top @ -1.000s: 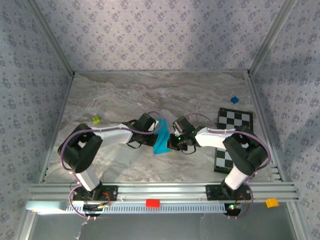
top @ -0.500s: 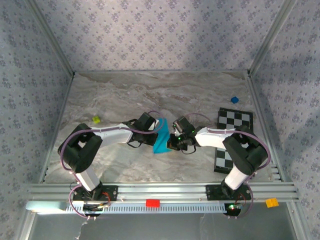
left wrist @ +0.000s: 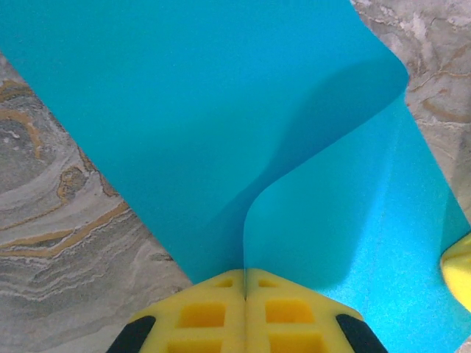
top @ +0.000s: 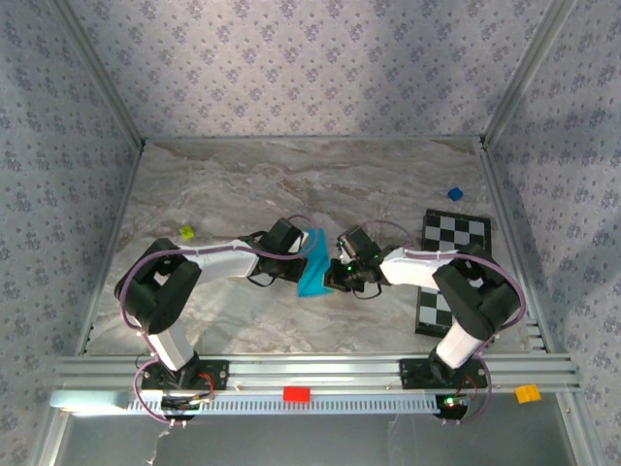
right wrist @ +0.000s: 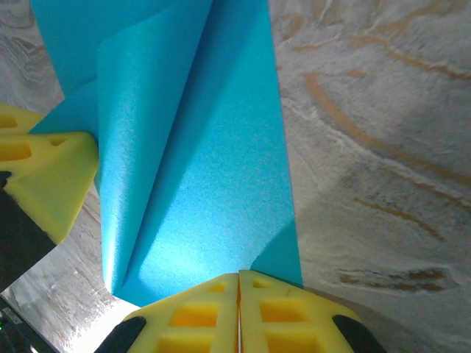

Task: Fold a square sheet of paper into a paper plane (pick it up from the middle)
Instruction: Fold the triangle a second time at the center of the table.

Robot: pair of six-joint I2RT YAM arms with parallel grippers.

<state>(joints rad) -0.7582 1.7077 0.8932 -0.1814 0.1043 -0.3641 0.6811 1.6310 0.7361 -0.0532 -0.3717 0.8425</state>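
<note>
the square sheet of paper [top: 312, 264] is mid tabletop [top: 223, 184], curled into a loose fold between the two arms. left fingers [left wrist: 254, 298] are pinched tight on one edge of it, right fingers [right wrist: 250, 298] are slightly open at the opposite edge.

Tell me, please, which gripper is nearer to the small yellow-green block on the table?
Left. The left gripper pinches the cyan paper on the side facing the block; the right gripper is at its far side.
</note>
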